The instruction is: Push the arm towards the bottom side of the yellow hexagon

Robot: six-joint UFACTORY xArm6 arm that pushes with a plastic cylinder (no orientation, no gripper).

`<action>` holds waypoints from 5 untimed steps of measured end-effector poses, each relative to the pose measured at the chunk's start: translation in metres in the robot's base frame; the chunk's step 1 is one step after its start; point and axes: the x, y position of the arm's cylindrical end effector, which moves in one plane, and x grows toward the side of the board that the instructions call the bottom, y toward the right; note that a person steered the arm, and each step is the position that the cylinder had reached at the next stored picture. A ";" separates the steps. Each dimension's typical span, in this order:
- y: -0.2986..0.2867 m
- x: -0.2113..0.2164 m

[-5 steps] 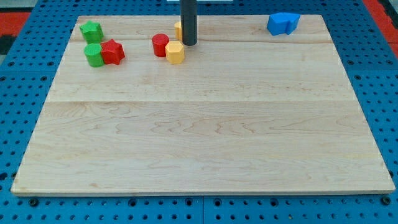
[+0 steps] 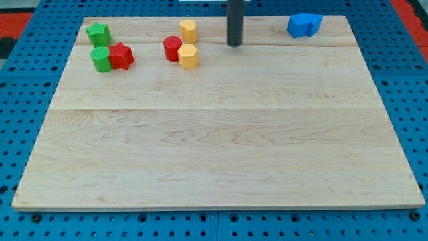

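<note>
The yellow hexagon [image 2: 188, 57] lies near the board's top, touching a red cylinder [image 2: 172, 48] on its left. A yellow heart [image 2: 187, 31] stands just above them. My tip [image 2: 234, 45] rests on the board to the right of the yellow hexagon, slightly higher in the view, about a block's width or more apart from it. It touches no block.
A green block [image 2: 98, 33] sits at the top left, with a green cylinder [image 2: 101, 59] and a red block [image 2: 121, 55] touching below it. Blue blocks [image 2: 304, 25] sit at the top right. The wooden board [image 2: 221, 147] lies on a blue pegboard.
My tip has moved to the right, away from the yellow heart, which it hid before. No block has moved.
</note>
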 end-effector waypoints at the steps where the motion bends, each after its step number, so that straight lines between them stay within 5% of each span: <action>1: -0.015 0.041; 5: -0.045 0.087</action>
